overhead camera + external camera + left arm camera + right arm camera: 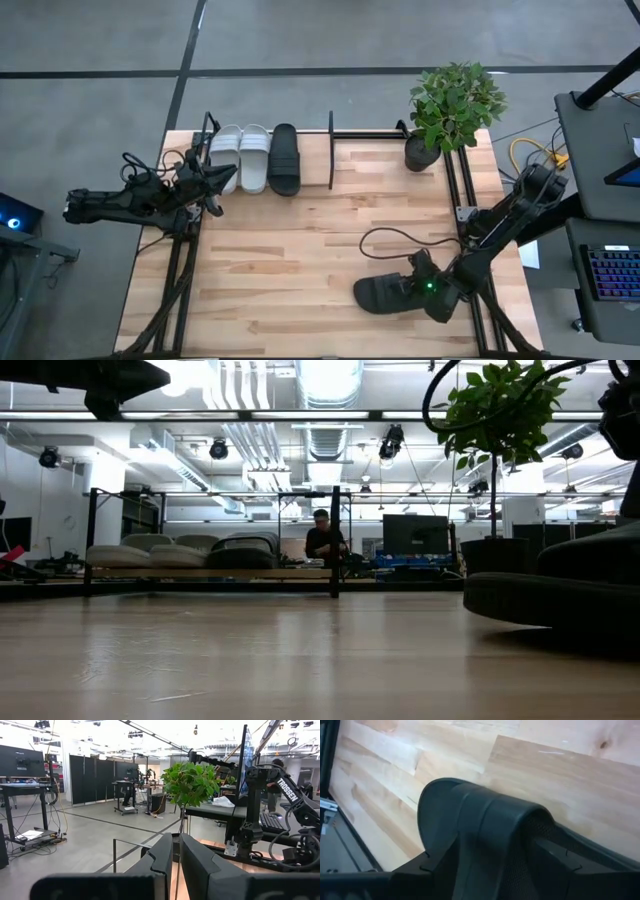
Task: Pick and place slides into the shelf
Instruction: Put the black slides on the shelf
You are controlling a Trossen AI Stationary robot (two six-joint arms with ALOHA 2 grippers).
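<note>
A black slide (382, 294) lies sole down near the table's near right corner, and my right gripper (415, 290) is closing on it; the low view shows it large at the right (560, 595). The shelf (370, 133) stands along the far edge. Two white slides (240, 155) and a second black slide (285, 160) sit side by side on its left and middle, also seen in the low view (150, 553). My left gripper (228, 178) hovers shut at the shelf's left end, beside the white slides, touching nothing I can see. My right gripper (485, 850) is closing on the black slide's wide strap (495, 820), one finger (437, 870) on each side of the arch. It comes slanting down from the table's right side. The slide's sole looks to rest on the table (540, 622).
A potted plant (455, 105) stands at the table's far right corner. The shelf's right end (370, 160) holds nothing. A cable (385, 240) loops over the wood left of the right arm. A person (322, 540) sits in the room beyond the table.
</note>
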